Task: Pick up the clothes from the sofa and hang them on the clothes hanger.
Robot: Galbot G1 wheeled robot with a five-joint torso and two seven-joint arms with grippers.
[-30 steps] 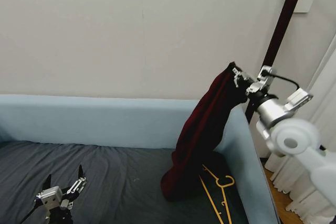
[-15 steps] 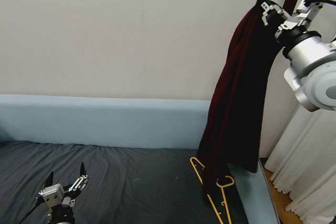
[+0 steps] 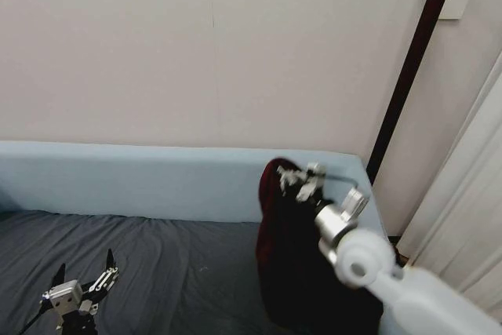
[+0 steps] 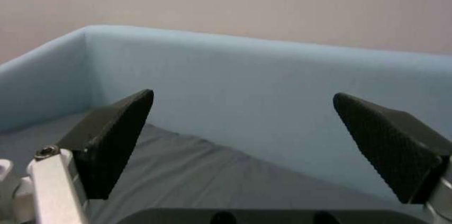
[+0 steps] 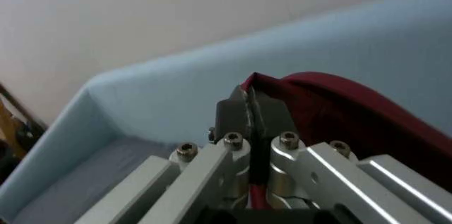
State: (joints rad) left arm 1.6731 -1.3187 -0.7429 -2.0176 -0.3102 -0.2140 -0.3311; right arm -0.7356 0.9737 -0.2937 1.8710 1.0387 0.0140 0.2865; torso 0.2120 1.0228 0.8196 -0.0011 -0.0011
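dark red garment [image 3: 284, 268], bunched, in right gripper [image 3: 298, 180]

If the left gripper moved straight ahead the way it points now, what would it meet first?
The open left gripper points at the sofa's light blue backrest; likely that first, though depth is unclear.

Red garment [image 3: 278, 264] cut off at bottom edge, dark rack pole [image 3: 412, 60] cropped at top

Soft, even room light. Wall [image 3: 157, 52] behind right gripper [image 3: 302, 180] is uniformly bright. Clothes [image 3: 290, 272] below it sink into near-black shadow. Left gripper [image 4: 242, 97] reads dark against lit sofa [image 4: 211, 60].
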